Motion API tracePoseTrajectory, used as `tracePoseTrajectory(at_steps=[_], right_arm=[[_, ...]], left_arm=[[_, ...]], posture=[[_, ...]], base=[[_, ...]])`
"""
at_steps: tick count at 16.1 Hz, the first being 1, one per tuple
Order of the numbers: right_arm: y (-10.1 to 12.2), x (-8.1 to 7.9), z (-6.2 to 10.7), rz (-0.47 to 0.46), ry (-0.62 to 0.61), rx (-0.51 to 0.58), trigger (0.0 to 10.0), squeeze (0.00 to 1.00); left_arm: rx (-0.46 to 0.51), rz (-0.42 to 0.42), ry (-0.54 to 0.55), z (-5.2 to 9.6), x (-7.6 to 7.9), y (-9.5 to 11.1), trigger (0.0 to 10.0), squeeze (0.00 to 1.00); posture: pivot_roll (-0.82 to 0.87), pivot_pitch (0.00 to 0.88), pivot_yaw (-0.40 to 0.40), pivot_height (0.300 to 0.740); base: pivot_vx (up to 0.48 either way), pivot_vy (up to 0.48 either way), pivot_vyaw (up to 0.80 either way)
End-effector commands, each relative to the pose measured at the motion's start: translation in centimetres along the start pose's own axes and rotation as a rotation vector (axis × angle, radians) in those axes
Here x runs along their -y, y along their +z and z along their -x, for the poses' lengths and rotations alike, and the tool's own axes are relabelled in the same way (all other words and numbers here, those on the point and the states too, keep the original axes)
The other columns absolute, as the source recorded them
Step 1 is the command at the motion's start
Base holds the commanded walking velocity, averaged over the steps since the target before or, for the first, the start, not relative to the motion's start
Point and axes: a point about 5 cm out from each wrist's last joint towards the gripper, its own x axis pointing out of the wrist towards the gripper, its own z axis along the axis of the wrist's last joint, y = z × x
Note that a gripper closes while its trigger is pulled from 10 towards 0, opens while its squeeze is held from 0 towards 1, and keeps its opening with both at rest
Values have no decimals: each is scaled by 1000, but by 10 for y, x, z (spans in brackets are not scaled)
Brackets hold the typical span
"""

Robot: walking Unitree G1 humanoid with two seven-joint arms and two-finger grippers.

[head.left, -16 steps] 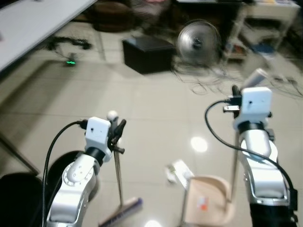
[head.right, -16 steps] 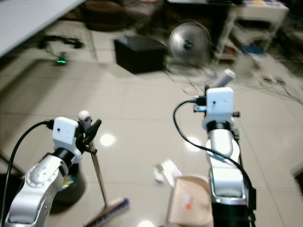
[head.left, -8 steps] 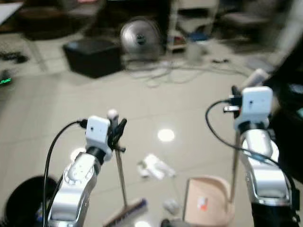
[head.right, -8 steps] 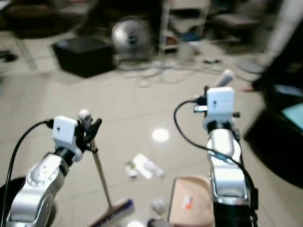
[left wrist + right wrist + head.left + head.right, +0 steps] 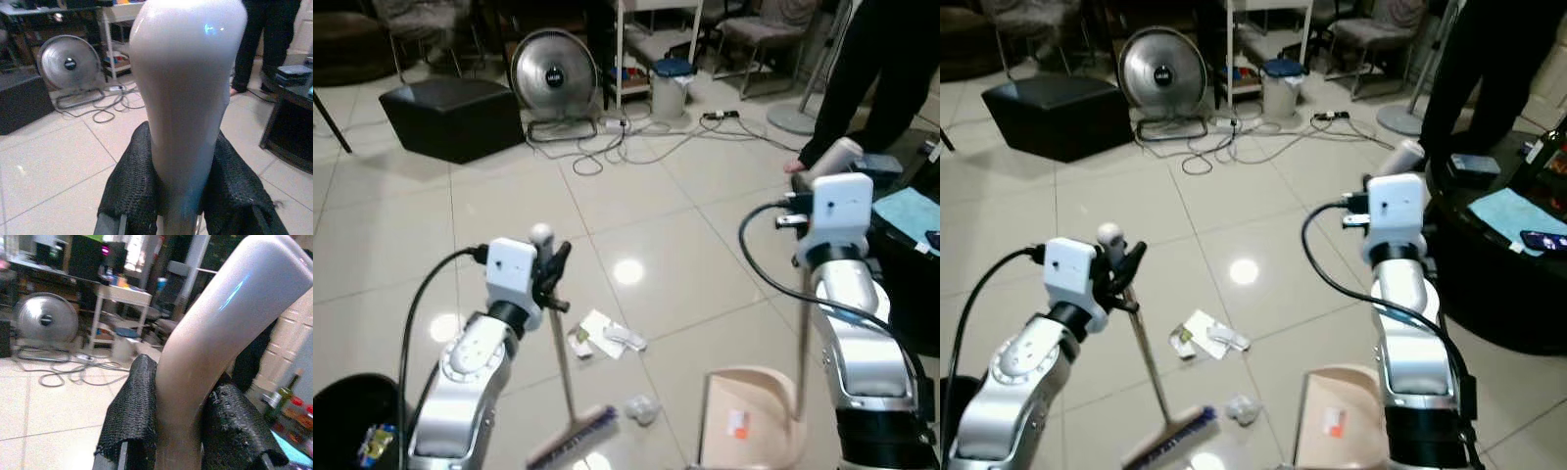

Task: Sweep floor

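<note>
Left gripper (image 5: 551, 276) clamps the broom handle (image 5: 560, 357); right gripper (image 5: 183, 416) grips the dustpan handle (image 5: 800, 333). Drag bristles behind the crumpled paper (image 5: 640, 408) toward the pan.

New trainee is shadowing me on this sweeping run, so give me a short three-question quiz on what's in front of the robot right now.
1. True or false: the left hand is shut on the broom handle.
2. What does the right hand hold?
A. fan
B. dustpan handle
C. black box
3. Fill in: the crumpled paper lies on the floor between the broom head and the ____.

Key:
1. True; the wrist view shows its fingers clamped on the handle.
2. B
3. dustpan
</note>
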Motion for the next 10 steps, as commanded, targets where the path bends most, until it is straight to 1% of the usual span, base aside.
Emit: tracePoseTrajectory(at_steps=[1, 2, 7, 8, 10], right_arm=[[10, 4, -4, 9, 7, 53, 10000, 0], [11, 5, -5, 15, 5, 62, 10000, 0], [12, 6, -11, 36, 6, 68, 10000, 0], [11, 5, -11, 19, 11, 67, 10000, 0], [10, 3, -9, 3, 22, 68, 10000, 0]], left_arm=[[39, -9, 0, -5, 3, 10, 10000, 0], [45, -10, 10, -7, 2, 12, 10000, 0], [62, -26, 43, -12, 0, 16, 10000, 0], [55, -7, 78, -17, -4, 18, 10000, 0], [61, -21, 78, -19, -4, 20, 10000, 0]], posture=[[39, 21, -4, 740], [41, 25, -4, 740], [40, 32, 0, 740], [39, 34, 2, 740], [39, 34, 2, 740]], base=[[0, -465, 0], [0, -461, 550], [0, -463, 800], [0, 386, 0], [0, 476, 0]])
